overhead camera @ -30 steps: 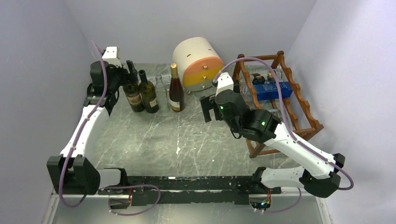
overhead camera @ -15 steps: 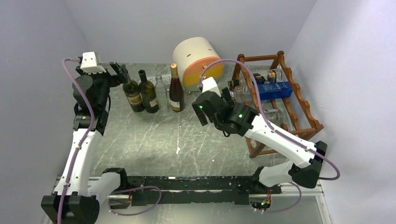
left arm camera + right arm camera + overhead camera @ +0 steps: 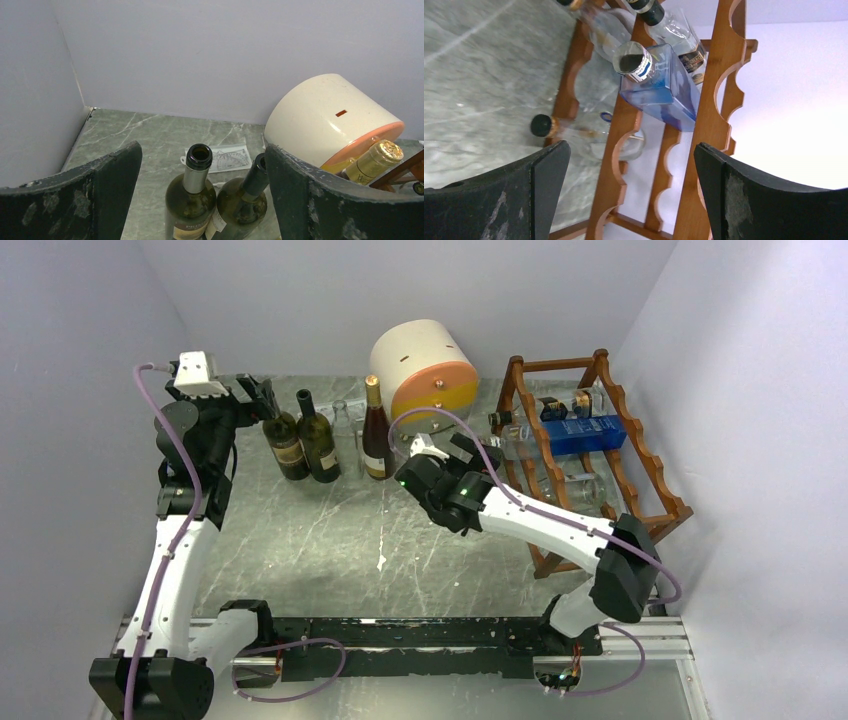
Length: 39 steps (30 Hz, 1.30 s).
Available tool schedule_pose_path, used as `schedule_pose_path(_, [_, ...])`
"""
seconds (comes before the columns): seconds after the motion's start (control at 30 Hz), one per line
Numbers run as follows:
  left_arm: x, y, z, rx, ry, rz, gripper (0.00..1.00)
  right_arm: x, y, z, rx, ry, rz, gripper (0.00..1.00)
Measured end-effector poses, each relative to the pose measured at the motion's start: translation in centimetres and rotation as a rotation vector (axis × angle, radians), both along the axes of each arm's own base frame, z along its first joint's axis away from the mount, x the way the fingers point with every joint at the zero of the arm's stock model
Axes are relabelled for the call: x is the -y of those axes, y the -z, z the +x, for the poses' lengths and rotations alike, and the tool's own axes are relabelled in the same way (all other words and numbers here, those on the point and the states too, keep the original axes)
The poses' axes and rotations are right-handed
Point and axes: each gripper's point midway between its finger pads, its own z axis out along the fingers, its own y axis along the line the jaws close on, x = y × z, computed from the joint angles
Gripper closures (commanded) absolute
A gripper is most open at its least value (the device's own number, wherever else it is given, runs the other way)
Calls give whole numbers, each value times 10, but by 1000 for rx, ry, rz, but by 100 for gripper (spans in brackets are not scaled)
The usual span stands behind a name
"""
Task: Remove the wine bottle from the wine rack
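The reddish-brown wine rack [image 3: 640, 455] stands at the right of the table. It holds a blue square bottle [image 3: 585, 432], a clear bottle with a dark label [image 3: 562, 405] and clear bottles lower down. My right gripper [image 3: 468, 448] is open and empty, left of the rack and pointing at it. In the right wrist view the rack [image 3: 711, 85], the blue bottle [image 3: 659, 82] and a black-capped clear bottle [image 3: 574, 132] lie ahead of the open right gripper [image 3: 631, 195]. My left gripper [image 3: 256, 396] is open and empty above the standing bottles.
Three wine bottles stand at the back left: two dark green ones [image 3: 285, 445] [image 3: 318, 440] and a gold-topped one [image 3: 375, 435]. A round cream-and-orange drawer box [image 3: 425, 375] sits behind them. A bagged protractor [image 3: 225, 157] lies on the table. Walls close in on both sides.
My left arm rose from the green bottles and then held still. My right arm came down, its wrist turning to face the rack.
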Motion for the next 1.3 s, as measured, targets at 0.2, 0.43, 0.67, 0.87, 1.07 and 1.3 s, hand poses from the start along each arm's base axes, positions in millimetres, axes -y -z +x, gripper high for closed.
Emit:
schedule_pose_path(0.2, [-1, 0, 0, -1, -3, 0, 4, 19, 10, 22, -5, 9, -145, 0])
schedule_pose_path(0.43, [-5, 1, -2, -7, -30, -2, 4, 35, 28, 52, -12, 72, -228, 0])
schedule_pose_path(0.67, [-14, -3, -8, -1, -80, -7, 3, 49, 42, 70, 12, 127, -302, 0])
schedule_pose_path(0.87, [-17, -3, -10, 0, -93, -8, 3, 65, 46, 82, 33, 179, -359, 0])
schedule_pose_path(1.07, [-16, -1, -10, -8, -92, -8, 3, 73, 43, 96, 64, 216, -379, 1])
schedule_pose_path(1.3, [-16, 1, -8, -13, -92, -8, 3, 84, 55, 104, 38, 255, -436, 3])
